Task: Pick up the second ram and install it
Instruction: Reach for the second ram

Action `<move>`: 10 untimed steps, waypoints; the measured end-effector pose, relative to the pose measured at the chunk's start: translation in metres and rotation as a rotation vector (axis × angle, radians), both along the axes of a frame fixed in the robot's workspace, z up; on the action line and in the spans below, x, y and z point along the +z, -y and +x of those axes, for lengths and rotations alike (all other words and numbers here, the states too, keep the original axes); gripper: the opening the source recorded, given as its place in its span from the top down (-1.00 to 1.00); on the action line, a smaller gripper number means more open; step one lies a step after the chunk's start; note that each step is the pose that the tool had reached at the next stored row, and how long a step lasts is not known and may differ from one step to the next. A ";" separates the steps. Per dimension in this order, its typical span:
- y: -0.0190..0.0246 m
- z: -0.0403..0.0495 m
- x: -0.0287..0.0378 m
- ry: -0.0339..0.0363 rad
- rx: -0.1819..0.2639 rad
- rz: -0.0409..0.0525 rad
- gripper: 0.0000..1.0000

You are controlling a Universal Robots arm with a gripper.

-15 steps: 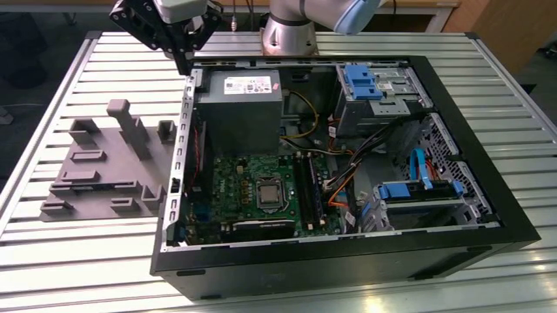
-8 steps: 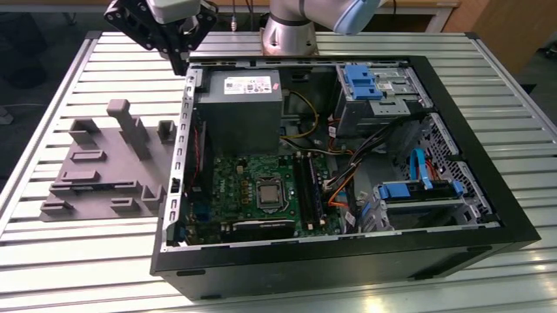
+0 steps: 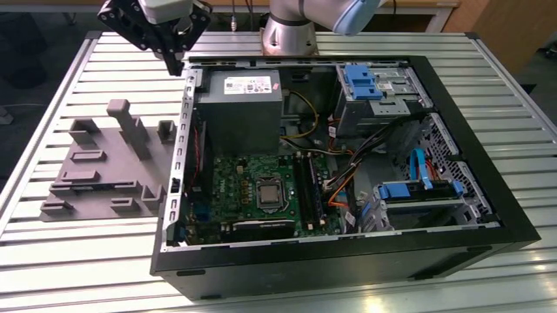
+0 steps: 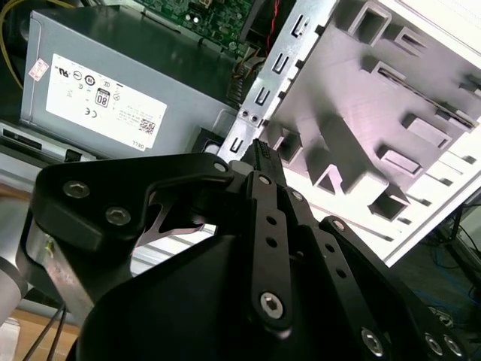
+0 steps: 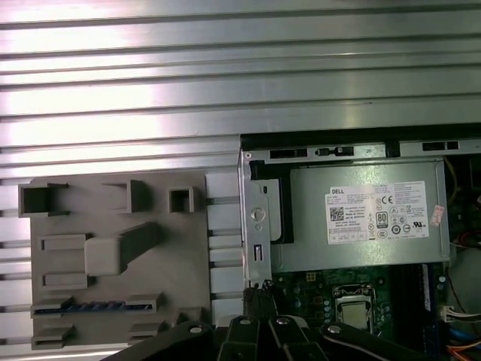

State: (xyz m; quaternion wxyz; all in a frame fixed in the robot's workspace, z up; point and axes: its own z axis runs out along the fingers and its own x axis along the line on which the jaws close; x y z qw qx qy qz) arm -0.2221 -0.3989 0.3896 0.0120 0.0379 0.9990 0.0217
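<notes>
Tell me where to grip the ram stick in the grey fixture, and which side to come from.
Grip the ram at the middle of its long upper edge, pinching across its flat faces, coming from straight above. It appears to stand on edge in a narrow slot of the grey fixture, whose walls likely block its sides.

Second ram [image 5: 94, 306]: thin, narrow dark strip, with a bluish sheen along its exposed edge in the first wrist view. It stands on edge, level, in a long slot of the grey fixture [image 5: 161, 274].
</notes>
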 end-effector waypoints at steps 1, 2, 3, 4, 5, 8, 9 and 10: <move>0.0000 -0.0010 0.0000 -0.0001 0.000 0.0000 0.79; 0.0000 -0.0019 -0.0001 -0.0002 0.000 0.0001 0.79; 0.0000 -0.0029 -0.0001 -0.0004 0.000 0.0000 0.79; 0.0000 -0.0040 -0.0001 -0.0006 0.000 0.0000 0.79; 0.0000 -0.0052 -0.0001 -0.0008 0.000 0.0000 0.79; 0.0000 -0.0094 -0.0001 -0.0013 0.000 0.0000 0.79; 0.0000 -0.0109 -0.0002 -0.0014 0.000 0.0000 0.79; 0.0000 -0.0124 -0.0002 -0.0016 0.000 0.0000 0.79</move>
